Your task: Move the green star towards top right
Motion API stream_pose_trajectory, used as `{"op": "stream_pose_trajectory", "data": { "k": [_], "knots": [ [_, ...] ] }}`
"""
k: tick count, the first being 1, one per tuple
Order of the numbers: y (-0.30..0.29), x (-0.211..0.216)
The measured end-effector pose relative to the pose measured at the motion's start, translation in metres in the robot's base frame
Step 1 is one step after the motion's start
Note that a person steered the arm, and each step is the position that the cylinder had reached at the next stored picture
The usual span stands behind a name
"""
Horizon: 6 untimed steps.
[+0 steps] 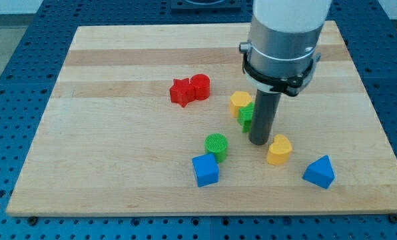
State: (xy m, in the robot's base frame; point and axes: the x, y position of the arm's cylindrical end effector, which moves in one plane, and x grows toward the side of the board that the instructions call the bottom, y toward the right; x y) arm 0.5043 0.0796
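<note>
My tip (259,143) sits on the board (118,167) near its middle, a little toward the right edge and the bottom edge. It is a bare rod with no fingers, so nothing opens or clamps. The green star (246,115) lies just at the tip's left, touching or nearly so; the rod hides only its right part, and its star shape can be made out.

Handling, as judged: the star looks a small, rigid, light block, likely to slide freely on smooth wood and to spin if pushed off-centre. There is no taking hold; contact belongs on its lower-left face (opposite the top right corner), which the tip does not yet occupy.

Neighbours: a yellow block (240,102) touches the star on its upper-left side; a yellow heart (279,149) lies just right of the tip. A green cylinder (216,145) and blue cube (205,170) stand toward the bottom edge, a blue prism (319,172) toward the bottom right corner, and a red star (180,91) with a red cylinder (200,87) left of centre.

The board is flat, pale wood; the stretch toward the top right corner shows no blocks, though the arm covers part. A blue perforated table (12,80) surrounds it.
</note>
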Motion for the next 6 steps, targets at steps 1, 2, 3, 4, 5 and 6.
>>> {"op": "stream_pose_trajectory", "data": {
  "k": [1,2,3,4,5,6],
  "knots": [
    [-0.026,-0.009],
    [0.007,-0.024],
    [0.049,-0.077],
    [0.059,-0.065],
    [0.026,-0.033],
    [0.012,-0.056]
  ]
}}
